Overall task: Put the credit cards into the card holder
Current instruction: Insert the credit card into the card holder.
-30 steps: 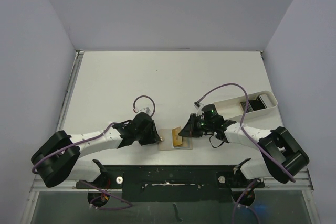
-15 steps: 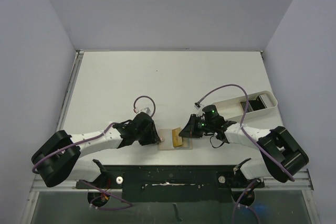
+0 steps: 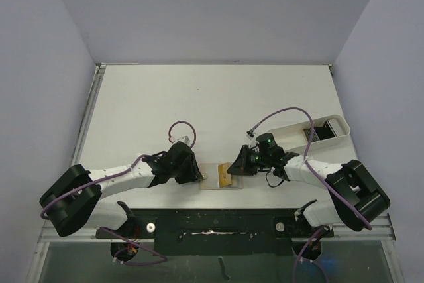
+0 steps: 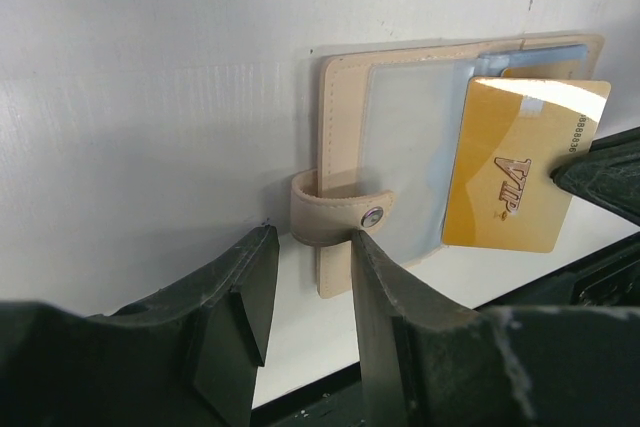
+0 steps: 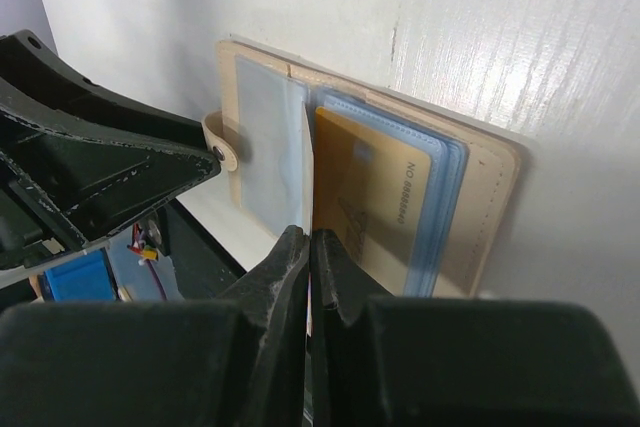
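The robot is working on the insertion step. A gold credit card (image 4: 520,162) is being held tilted up on its edge by the right end effector over the opened card holder (image 4: 345,147), overlapping the clear sleeves (image 4: 410,137), with one corner sticking out past the holder's edge. The right end effector (image 5: 308,237) is sitting with fingers pressed together at the card's outer edge, pinching it. The left end effector (image 4: 315,242) is hovering with fingers apart just beside the snap strap (image 4: 335,215), clamping nothing visible. The holder is lying flat near the front of the counter (image 4: 150,97). Next, I judge, the card is needing a straight inward push, squared to the pocket mouth, with the left side bracing the holder against sliding.
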